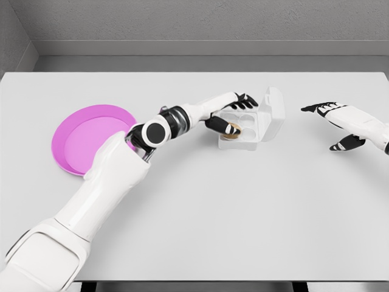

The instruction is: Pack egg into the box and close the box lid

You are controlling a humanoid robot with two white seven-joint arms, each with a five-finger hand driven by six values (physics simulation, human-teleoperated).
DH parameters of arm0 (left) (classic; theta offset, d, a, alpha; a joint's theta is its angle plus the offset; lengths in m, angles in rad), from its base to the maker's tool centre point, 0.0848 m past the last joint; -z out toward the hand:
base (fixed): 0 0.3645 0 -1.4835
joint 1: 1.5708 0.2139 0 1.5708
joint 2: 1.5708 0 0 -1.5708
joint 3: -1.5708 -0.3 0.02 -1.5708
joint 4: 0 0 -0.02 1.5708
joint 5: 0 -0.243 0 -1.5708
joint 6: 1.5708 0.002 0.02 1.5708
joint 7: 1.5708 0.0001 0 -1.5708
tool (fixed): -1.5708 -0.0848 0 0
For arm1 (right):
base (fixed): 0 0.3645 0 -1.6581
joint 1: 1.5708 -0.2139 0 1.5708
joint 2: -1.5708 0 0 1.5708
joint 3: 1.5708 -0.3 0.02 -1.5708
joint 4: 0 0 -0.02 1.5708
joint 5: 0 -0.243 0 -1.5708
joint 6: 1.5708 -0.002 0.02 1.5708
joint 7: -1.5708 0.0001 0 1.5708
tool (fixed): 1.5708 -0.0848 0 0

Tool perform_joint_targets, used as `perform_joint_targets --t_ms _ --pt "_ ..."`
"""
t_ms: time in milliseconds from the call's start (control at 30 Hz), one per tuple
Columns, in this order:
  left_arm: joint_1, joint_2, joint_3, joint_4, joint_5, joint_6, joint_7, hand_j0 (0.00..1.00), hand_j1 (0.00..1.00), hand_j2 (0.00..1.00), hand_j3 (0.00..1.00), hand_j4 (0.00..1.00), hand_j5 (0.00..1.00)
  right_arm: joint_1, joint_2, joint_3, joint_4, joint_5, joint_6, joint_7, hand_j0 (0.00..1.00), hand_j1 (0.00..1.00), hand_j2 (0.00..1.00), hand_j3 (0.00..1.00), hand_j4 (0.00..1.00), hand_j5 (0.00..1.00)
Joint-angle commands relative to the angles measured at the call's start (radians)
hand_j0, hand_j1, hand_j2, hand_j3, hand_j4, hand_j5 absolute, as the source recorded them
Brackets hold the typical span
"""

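A white egg box [250,135] sits on the table right of centre, its lid [273,112] standing open on the right side. A tan egg [231,131] is over the box's front left cell, under the dark thumb of my left hand [230,120], which reaches in from the left and is open. Whether the egg rests in the cell I cannot tell. My right hand [333,125] hovers to the right of the box, apart from it, fingers spread and holding nothing.
A pink plate [79,143] lies at the left of the white table [243,213], partly behind my left elbow. A grey wall runs along the table's far edge.
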Motion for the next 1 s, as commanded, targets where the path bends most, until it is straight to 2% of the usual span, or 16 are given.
perform_joint_targets --t_ms 0,100,167,233,300,333,533,567,600,733,833,867,900,967 --pt "-0.002 0.002 0.006 -0.039 0.004 0.0 0.0 0.79 0.79 0.79 0.79 0.79 0.79 0.0 -0.002 -0.001 0.0 -0.005 0.0 0.0 1.0 1.0 1.0 1.0 1.0 1.0" --pt "0.003 0.011 0.043 -0.101 0.004 0.0 0.0 0.8 0.8 0.8 0.8 0.8 0.8 0.008 -0.002 -0.001 0.0 -0.005 0.0 0.0 1.0 1.0 1.0 1.0 1.0 1.0" --pt "0.009 0.046 0.069 -0.137 0.009 0.0 0.0 0.81 0.81 0.81 0.81 0.81 0.81 0.011 -0.013 -0.002 0.0 -0.005 0.0 0.0 1.0 1.0 1.0 1.0 1.0 1.0" --pt "0.014 0.08 0.119 -0.181 0.012 0.001 0.0 0.85 0.85 0.85 0.85 0.85 0.85 0.011 -0.014 -0.002 -0.002 -0.005 0.0 0.0 1.0 1.0 1.0 1.0 1.0 1.0" --pt "0.015 0.132 0.138 -0.218 0.016 0.001 0.0 0.94 0.94 0.94 0.94 0.94 0.94 0.018 -0.016 -0.004 -0.002 -0.005 0.0 0.0 1.0 1.0 1.0 1.0 1.0 1.0" --pt "0.035 0.15 0.164 -0.25 0.016 0.001 0.0 1.0 1.0 1.0 1.0 1.0 1.0 0.018 -0.016 -0.005 -0.002 -0.005 0.0 0.0 1.0 1.0 1.0 1.0 1.0 1.0" --pt "0.19 0.304 0.354 -0.543 0.022 0.0 0.0 1.0 1.0 1.0 1.0 1.0 1.0 0.014 -0.014 -0.008 -0.013 -0.007 -0.004 -0.002 1.0 1.0 1.0 1.0 1.0 1.0" --pt "0.221 0.324 0.392 -0.582 0.064 -0.002 0.0 1.0 1.0 1.0 1.0 1.0 1.0 0.014 -0.013 -0.01 -0.014 -0.007 -0.006 -0.002 1.0 1.0 1.0 1.0 1.0 1.0" --pt "0.233 0.382 0.405 -0.614 0.116 -0.002 0.0 1.0 1.0 1.0 1.0 1.0 1.0 0.011 -0.01 -0.01 -0.014 -0.007 -0.006 -0.002 1.0 1.0 1.0 1.0 1.0 1.0" --pt "0.317 0.555 0.474 -0.622 0.246 -0.209 -0.003 1.0 1.0 1.0 1.0 1.0 1.0 0.011 -0.003 -0.008 -0.03 -0.007 -0.007 -0.002 1.0 1.0 1.0 1.0 1.0 1.0" --pt "0.414 0.644 0.504 -0.588 0.26 -0.473 -0.004 1.0 1.0 1.0 1.0 1.0 1.0 0.009 0.0 -0.007 -0.033 -0.01 -0.01 -0.004 1.0 1.0 1.0 1.0 1.0 1.0" --pt "0.451 0.686 0.517 -0.556 0.26 -0.58 -0.004 1.0 1.0 1.0 1.0 1.0 1.0 0.009 0.0 -0.007 -0.053 -0.008 -0.01 -0.004 1.0 1.0 1.0 1.0 1.0 1.0" --pt "0.469 0.71 0.521 -0.517 0.26 -0.616 -0.004 1.0 1.0 1.0 1.0 1.0 1.0 0.009 -0.002 -0.004 -0.063 -0.008 -0.01 -0.004 1.0 1.0 1.0 1.0 1.0 1.0" --pt "0.472 0.713 0.547 -0.415 0.26 -0.616 -0.004 1.0 1.0 1.0 1.0 1.0 1.0 0.009 0.0 -0.001 -0.066 -0.01 -0.01 -0.005 1.0 1.0 1.0 1.0 1.0 1.0"
